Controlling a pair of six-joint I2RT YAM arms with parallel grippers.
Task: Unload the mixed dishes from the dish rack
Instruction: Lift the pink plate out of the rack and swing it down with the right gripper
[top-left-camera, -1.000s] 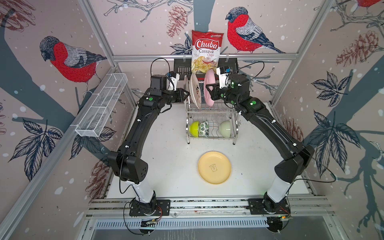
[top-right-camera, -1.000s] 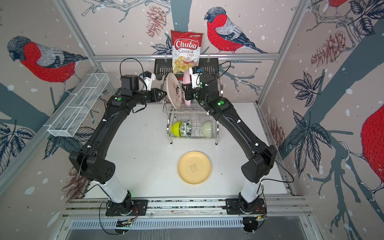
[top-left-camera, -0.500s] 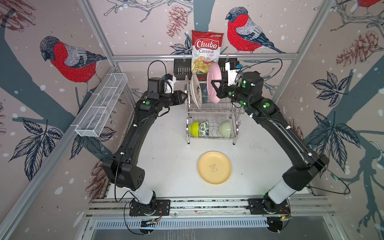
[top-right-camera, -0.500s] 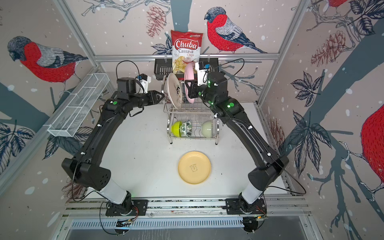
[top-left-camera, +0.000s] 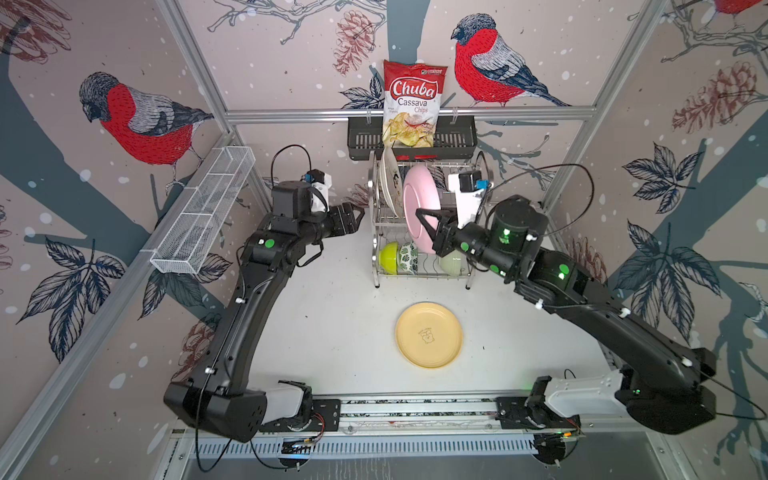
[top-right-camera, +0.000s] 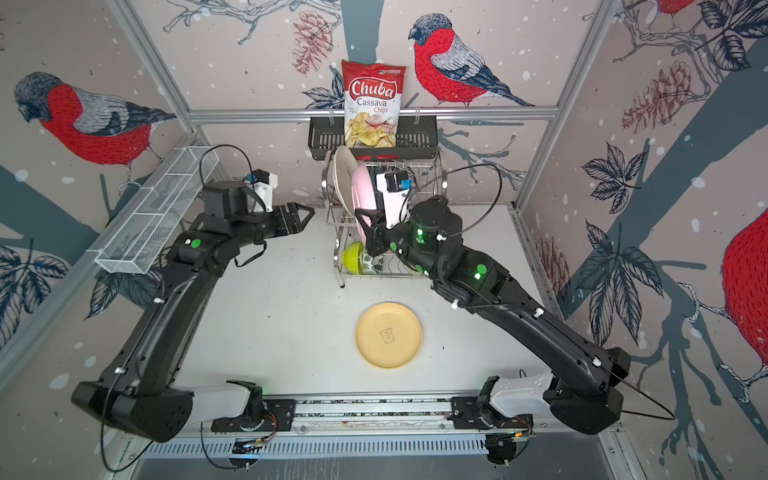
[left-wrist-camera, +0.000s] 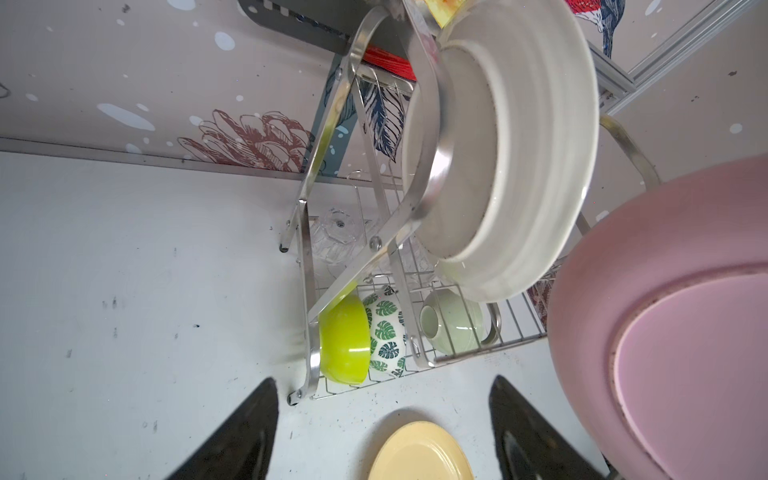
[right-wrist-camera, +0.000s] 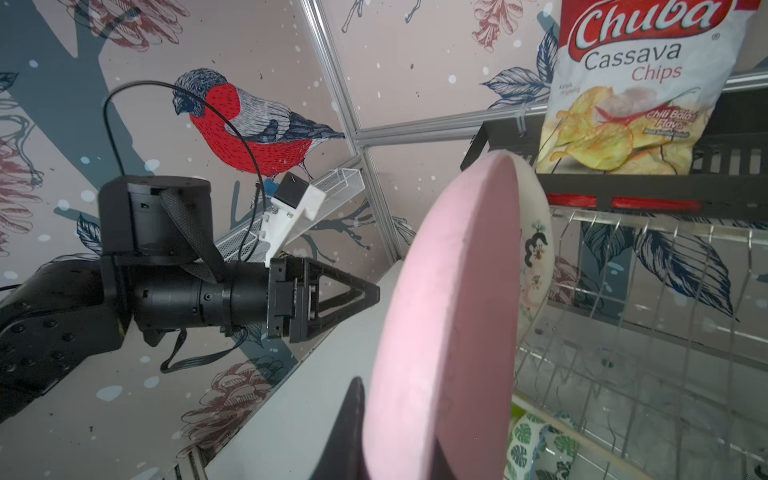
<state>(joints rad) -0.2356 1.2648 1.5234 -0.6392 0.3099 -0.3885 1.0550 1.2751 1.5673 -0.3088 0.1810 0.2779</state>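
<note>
1. Change: a second ago the pink plate (top-left-camera: 419, 201) stood low in the upper tier of the dish rack (left-wrist-camera: 434, 137), beside the cream plate (top-left-camera: 388, 178). Now it is raised and drawn toward the front of the rack, clamped at its lower rim by the right gripper (top-left-camera: 422, 216).
2. Also changed: the left gripper (top-left-camera: 358, 212) has backed off from the cream plate to the rack's left side. Its jaws have spread wide and hold nothing.
3. Meaning: this is the second plate on its way out, since the tan plate (top-left-camera: 429, 334) already lies flat on the table in front of the rack. The cream plate, the lime bowl (top-left-camera: 388, 258), the leaf bowl (top-left-camera: 409, 257) and the pale green bowl (top-left-camera: 452, 262) are still racked. So are what look like clear tumblers (left-wrist-camera: 336, 232) at the back.
4. From these angles I cannot say whether the pink plate's lower rim is fully clear of the wires — it probably is.
5. Facing: the plate stands on edge, close to upright, its foot-ring underside turned toward the left arm.
6. Axis: a round plate has no true long axis. From above it reads as a narrow oval running from back to front — it will need tipping flat before set-down.
</note>
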